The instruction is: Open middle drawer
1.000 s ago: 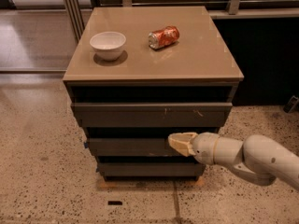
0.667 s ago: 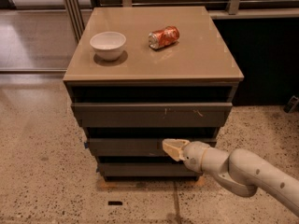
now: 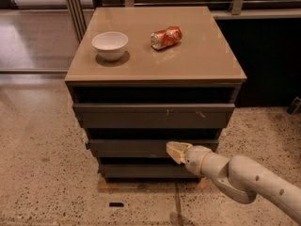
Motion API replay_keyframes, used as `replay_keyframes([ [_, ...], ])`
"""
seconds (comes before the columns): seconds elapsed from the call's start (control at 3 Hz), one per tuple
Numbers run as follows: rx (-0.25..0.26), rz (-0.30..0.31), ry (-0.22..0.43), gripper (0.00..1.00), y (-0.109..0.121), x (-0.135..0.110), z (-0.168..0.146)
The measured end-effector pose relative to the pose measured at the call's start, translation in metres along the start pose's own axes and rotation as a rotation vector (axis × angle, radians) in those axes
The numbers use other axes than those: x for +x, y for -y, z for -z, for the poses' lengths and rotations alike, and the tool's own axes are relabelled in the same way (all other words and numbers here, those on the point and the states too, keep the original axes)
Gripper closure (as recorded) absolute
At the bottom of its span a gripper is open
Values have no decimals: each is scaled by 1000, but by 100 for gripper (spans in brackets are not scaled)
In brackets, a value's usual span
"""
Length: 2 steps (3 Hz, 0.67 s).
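Note:
The middle drawer [image 3: 131, 148] is the second of three stacked dark grey-brown fronts, with a small blue bit [image 3: 87, 146] at its left end. Its front stands behind the top drawer [image 3: 150, 115], which has pale scratch marks, and ahead of the lowest front [image 3: 141, 171]. My gripper [image 3: 172, 151] reaches in from the lower right on a pale arm [image 3: 244, 178]. Its cream tip lies against the middle drawer's front, right of centre, near the upper edge.
The cabinet top [image 3: 207, 55] carries a white bowl [image 3: 110, 45] at the left and a crushed orange can [image 3: 165, 37] lying on its side. Speckled floor [image 3: 42, 173] surrounds the cabinet. A dark wall panel [image 3: 268, 60] stands to the right, glass panels at the back left.
My gripper has slid a little to the left and lower along the middle drawer's front. The drawers, bowl and can have not moved.

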<state>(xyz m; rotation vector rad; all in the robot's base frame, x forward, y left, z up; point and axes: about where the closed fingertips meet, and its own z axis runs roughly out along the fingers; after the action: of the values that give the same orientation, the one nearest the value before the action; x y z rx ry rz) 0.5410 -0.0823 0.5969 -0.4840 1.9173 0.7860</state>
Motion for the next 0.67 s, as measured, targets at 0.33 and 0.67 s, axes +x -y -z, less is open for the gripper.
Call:
replay_keyframes([
  [0.33,56,-41,2,100,12,20,-14],
  [0.67,136,-85,19,100,39,33,-28],
])
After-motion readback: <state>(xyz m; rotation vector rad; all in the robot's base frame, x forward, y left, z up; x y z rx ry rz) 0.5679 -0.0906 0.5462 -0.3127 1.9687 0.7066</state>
